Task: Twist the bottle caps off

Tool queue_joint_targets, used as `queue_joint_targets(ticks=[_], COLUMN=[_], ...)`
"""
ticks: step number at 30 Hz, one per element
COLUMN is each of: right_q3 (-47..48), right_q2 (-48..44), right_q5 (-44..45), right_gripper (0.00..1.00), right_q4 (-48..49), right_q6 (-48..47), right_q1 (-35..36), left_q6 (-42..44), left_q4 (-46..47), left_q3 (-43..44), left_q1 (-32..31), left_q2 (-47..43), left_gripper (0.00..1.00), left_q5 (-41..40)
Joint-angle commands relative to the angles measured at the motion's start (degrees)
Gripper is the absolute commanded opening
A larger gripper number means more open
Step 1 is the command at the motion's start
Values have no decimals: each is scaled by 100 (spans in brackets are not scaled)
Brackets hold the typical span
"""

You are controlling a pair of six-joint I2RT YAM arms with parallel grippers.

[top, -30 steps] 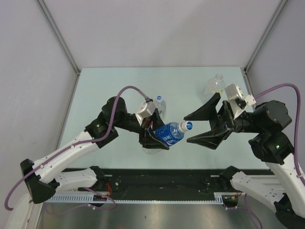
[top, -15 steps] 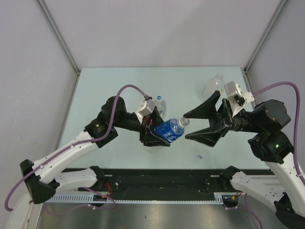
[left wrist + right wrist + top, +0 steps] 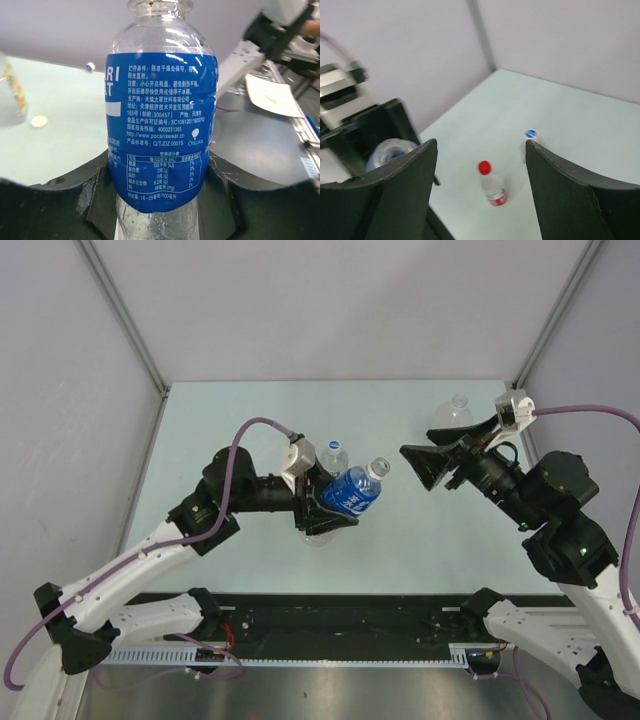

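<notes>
Blue-labelled bottle (image 3: 350,492) now capless, clamped in my left gripper (image 3: 328,512) near table centre, open neck toward 2 o'clock.
My right gripper (image 3: 481,144), jaws wide and empty, has backed off toward 12 o'clock; this cap looks done, the red-capped bottle (image 3: 490,184) remains.

My bench (image 3: 250,410) is a pale mint-white slab, evenly lit and slightly glossy, boxed in by plain grey-lilac panels: a back wall (image 3: 330,300), a left wall (image 3: 60,390) and a right wall (image 3: 600,350). Slim metal posts (image 3: 120,315) run up the two far corners where the panels meet. Along the edge nearest me lies a black strip (image 3: 350,625), then a white toothed rail (image 3: 300,663) and a band of brushed metal (image 3: 330,695).
</notes>
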Motion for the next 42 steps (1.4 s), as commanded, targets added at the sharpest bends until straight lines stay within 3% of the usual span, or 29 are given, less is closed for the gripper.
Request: queue_joint_targets(ticks=[1, 9, 25, 31, 42], right_q3=[-173, -190, -199, -208, -217], right_q2=[-61, -35, 150, 220, -35], right_q5=[2169, 3331, 3665, 3770, 3727], right_gripper=[75, 76, 76, 77, 77], right_q4=[-296, -463, -270, -690, -893], right_q6=[81, 239, 608, 863, 793], right_q1=[-1, -10, -45, -54, -63], left_q6=[197, 320, 320, 188, -67], left_q4=[-149, -255, -254, -254, 0], left_q3=[-119, -373, -523, -523, -514], left_q1=[34, 34, 34, 34, 34], left_q2=[-159, -396, -845, -950, -933], left_gripper=[0, 0, 0, 0, 0], left_q5=[-1187, -2060, -2956, -3448, -3440])
